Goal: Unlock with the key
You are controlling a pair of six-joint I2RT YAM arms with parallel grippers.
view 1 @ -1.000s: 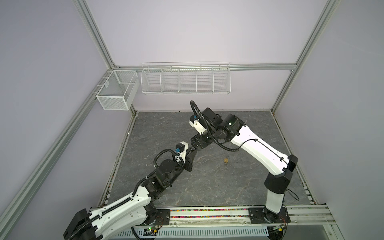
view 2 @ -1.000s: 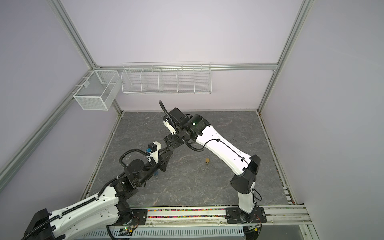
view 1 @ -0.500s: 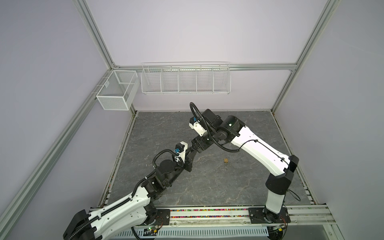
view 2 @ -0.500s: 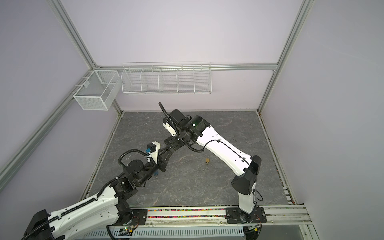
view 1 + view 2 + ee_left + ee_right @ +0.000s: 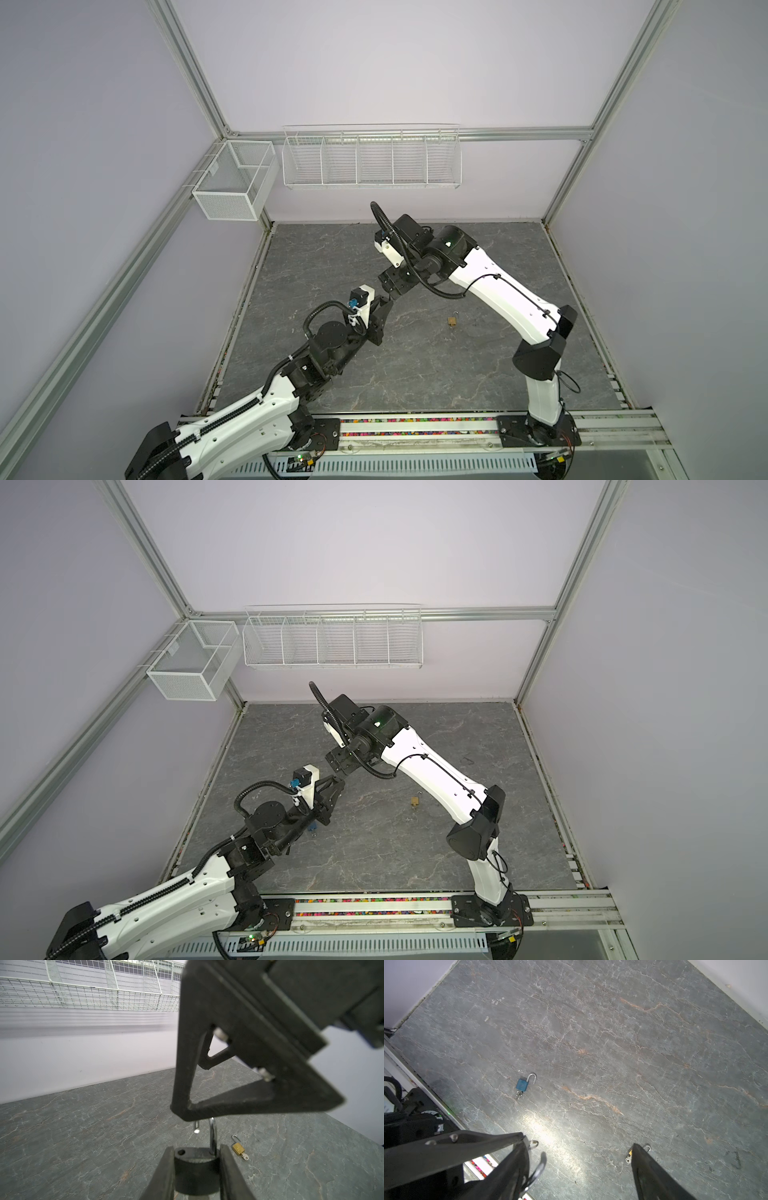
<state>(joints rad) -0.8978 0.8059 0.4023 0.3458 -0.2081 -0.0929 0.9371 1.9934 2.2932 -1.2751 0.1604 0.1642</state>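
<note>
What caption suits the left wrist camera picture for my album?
Left claw grips a dark padlock, shackle open, near the open right claw; a brass padlock with its key lies on the table.

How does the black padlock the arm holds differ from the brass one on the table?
The black padlock is dark, the brass padlock golden. The black padlock is clamped in the left gripper, above the table; the brass padlock lies loose on it, key in. Both are unlocked.

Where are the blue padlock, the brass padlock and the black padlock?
blue padlock [image 5: 522, 1085], right wrist view, on its body.
brass padlock [image 5: 238, 1148], left wrist view, on its body.
black padlock [image 5: 195, 1164], left wrist view, on its body.
</note>
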